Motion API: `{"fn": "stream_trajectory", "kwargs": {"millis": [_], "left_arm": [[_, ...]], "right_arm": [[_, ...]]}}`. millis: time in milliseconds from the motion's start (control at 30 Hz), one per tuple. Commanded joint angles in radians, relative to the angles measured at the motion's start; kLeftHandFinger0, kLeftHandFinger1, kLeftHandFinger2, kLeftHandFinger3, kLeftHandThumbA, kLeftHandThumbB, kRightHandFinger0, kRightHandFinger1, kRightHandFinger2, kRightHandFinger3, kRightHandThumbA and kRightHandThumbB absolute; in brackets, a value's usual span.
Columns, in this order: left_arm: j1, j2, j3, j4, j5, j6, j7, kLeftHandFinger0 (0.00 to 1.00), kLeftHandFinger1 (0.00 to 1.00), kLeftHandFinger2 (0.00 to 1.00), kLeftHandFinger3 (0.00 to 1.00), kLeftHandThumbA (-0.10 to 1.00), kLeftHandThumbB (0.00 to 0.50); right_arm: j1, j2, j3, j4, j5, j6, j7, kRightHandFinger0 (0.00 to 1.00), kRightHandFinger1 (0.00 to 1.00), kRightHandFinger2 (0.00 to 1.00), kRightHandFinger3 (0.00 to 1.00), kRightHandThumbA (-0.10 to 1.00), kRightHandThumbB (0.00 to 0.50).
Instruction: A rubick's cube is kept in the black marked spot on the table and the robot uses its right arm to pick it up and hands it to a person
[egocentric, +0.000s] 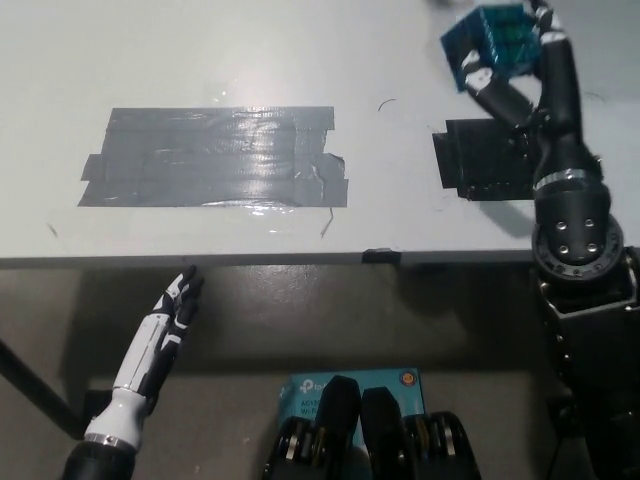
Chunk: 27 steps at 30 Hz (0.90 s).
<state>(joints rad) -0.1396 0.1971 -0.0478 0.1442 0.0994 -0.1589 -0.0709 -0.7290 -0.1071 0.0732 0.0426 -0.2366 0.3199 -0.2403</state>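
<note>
My black right hand (525, 75) is shut on the Rubik's cube (490, 40), which shows blue and green faces. The cube is lifted clear of the table, up near the top right of the head view. Below it the black marked spot (480, 160) on the white table (300, 60) lies bare. My white left hand (165, 330) rests low at the lower left, below the table's front edge, with its fingers straight and apart and nothing in it.
A large patch of grey tape (215, 157) covers the table's left middle. A small black clip (381, 255) sits on the front edge. A blue box (350, 385) lies on the floor below.
</note>
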Motion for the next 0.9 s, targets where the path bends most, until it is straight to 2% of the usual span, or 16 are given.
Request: {"fn": "stream_trajectory", "kwargs": {"millis": [0,333,500,533,567,633,700,867], "left_arm": [[-0.024,0.020,0.008,-0.035,0.004,-0.029,-0.006,1.00,1.00,1.00,1.00,0.98,0.160],[-0.012,0.019,0.006,-0.042,0.002,-0.026,-0.010,1.00,1.00,1.00,1.00,0.95,0.172],[-0.014,0.018,0.005,-0.035,0.006,-0.032,-0.006,1.00,1.00,1.00,1.00,0.94,0.175],[-0.014,0.017,0.004,-0.036,0.007,-0.030,-0.006,1.00,1.00,1.00,1.00,0.92,0.176],[-0.015,0.015,0.002,-0.036,0.008,-0.032,-0.007,1.00,1.00,1.00,1.00,0.92,0.176],[-0.016,0.016,0.001,-0.035,0.010,-0.033,-0.007,1.00,1.00,1.00,1.00,0.92,0.177],[-0.020,0.016,0.002,-0.038,0.011,-0.025,-0.006,1.00,1.00,1.00,1.00,0.91,0.185],[-0.020,0.018,0.001,-0.044,0.012,-0.017,-0.009,1.00,1.00,1.00,1.00,0.91,0.186]], "right_arm": [[-0.057,0.002,-0.024,-0.103,-0.042,0.053,0.000,0.00,0.40,0.82,0.94,-0.10,0.175],[-0.049,0.015,-0.029,-0.099,-0.050,0.055,0.000,0.00,0.40,0.82,0.93,-0.10,0.171],[-0.088,0.016,-0.018,-0.028,-0.053,0.009,0.003,0.00,0.43,0.85,0.94,-0.10,0.175],[-0.104,0.012,-0.012,0.005,-0.054,-0.005,0.007,0.09,0.52,0.91,0.96,-0.10,0.183],[-0.122,0.008,-0.005,0.043,-0.057,-0.015,0.012,0.13,0.53,0.89,0.94,-0.10,0.184],[-0.150,0.007,-0.001,0.105,-0.059,-0.030,0.009,0.09,0.48,0.83,0.88,-0.10,0.188],[-0.198,0.003,0.015,0.202,-0.076,-0.062,0.000,0.01,0.36,0.70,0.85,-0.10,0.190],[-0.294,0.001,0.042,0.418,-0.088,-0.122,-0.013,0.00,0.34,0.70,0.82,-0.10,0.201]]}}
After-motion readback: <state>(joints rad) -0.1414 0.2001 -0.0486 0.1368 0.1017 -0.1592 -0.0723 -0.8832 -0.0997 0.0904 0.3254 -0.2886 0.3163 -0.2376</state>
